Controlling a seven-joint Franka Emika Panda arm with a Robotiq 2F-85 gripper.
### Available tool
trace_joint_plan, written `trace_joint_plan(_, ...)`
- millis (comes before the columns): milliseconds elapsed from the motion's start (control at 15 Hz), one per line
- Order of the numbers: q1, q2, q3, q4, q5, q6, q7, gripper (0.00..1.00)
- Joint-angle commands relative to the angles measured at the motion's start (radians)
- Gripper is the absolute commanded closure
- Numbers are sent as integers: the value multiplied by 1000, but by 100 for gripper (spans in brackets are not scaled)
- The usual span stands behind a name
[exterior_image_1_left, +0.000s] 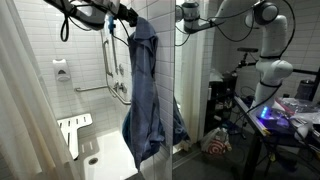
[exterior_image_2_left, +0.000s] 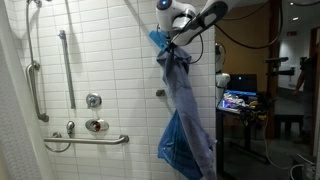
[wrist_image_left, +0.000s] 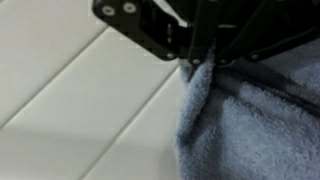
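A long blue towel (exterior_image_1_left: 150, 95) hangs down full length in front of the white tiled shower wall, seen in both exterior views (exterior_image_2_left: 186, 110). My gripper (exterior_image_1_left: 127, 14) is high up at the towel's top end and shut on it (exterior_image_2_left: 164, 40). In the wrist view the black gripper (wrist_image_left: 200, 62) comes in from the top with a bunched fold of the towel (wrist_image_left: 240, 125) pinched between its fingers. The fingertips themselves are buried in the cloth. The towel's lower end hangs free above the shower floor.
Metal grab bars (exterior_image_2_left: 66, 65) (exterior_image_2_left: 90, 140) and a shower valve (exterior_image_2_left: 97, 125) are on the tiled wall. A folding shower seat (exterior_image_1_left: 75, 132) and a soap dispenser (exterior_image_1_left: 62, 70) are on the side wall. A lit monitor (exterior_image_2_left: 238, 100) and cluttered desk stand outside the stall.
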Motion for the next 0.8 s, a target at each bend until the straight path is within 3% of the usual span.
trace_joint_plan(0, 3, 30, 6, 60, 31, -35, -33, 99)
trace_joint_plan(333, 42, 130, -28, 155, 100, -123, -116, 99)
trace_joint_plan(400, 25, 64, -7, 71, 60, -87, -64, 94)
trace_joint_plan(733, 38, 98, -7, 103, 80, -122, -86, 94)
